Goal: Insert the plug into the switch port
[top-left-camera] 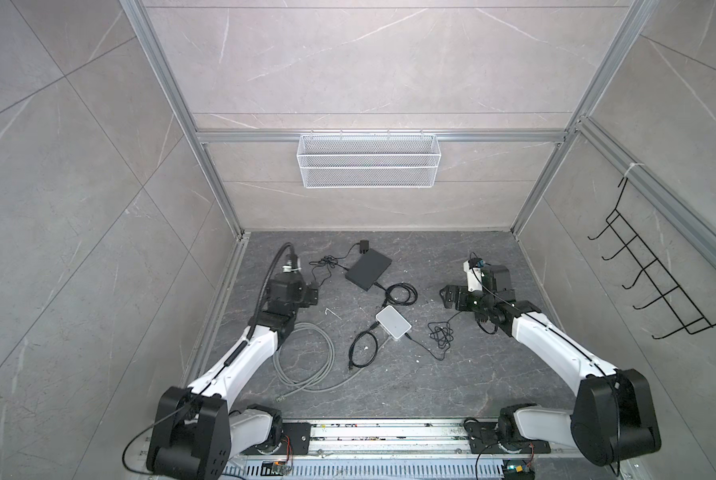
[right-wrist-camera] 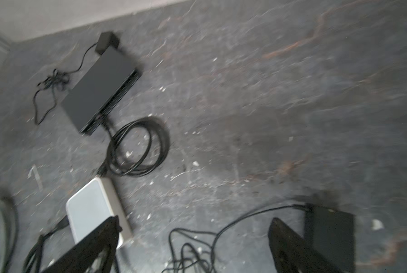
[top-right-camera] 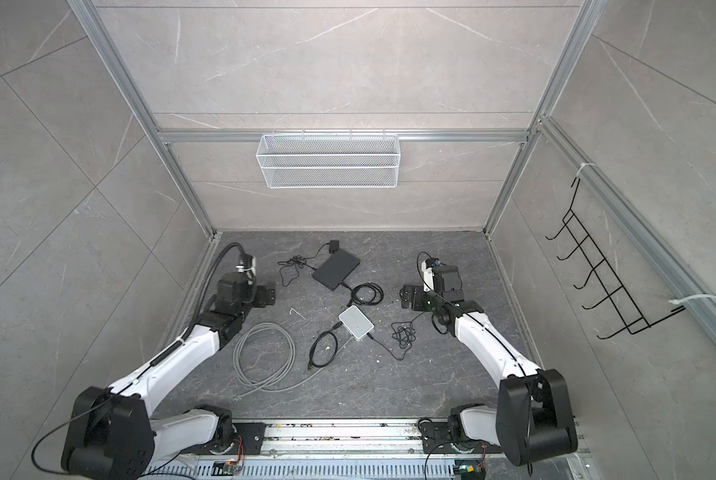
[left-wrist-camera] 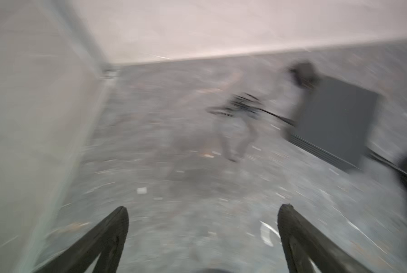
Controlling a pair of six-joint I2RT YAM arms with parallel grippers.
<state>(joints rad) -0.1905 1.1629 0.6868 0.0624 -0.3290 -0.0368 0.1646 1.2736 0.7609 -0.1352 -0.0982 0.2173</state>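
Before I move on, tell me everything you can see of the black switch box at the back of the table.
The black switch box is a flat, matte, rectangular unit lying flat on the dark table, turned diagonally. One long side has a recessed strip, apparently its ports. A black cable runs into that side near one end. A small black adapter sits against its far end.

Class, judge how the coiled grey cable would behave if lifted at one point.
Probably floppy: the grey cable lies in loose loops, which would likely sag and unwind. Its trailing end would probably drag behind. It looks thin, so likely light.
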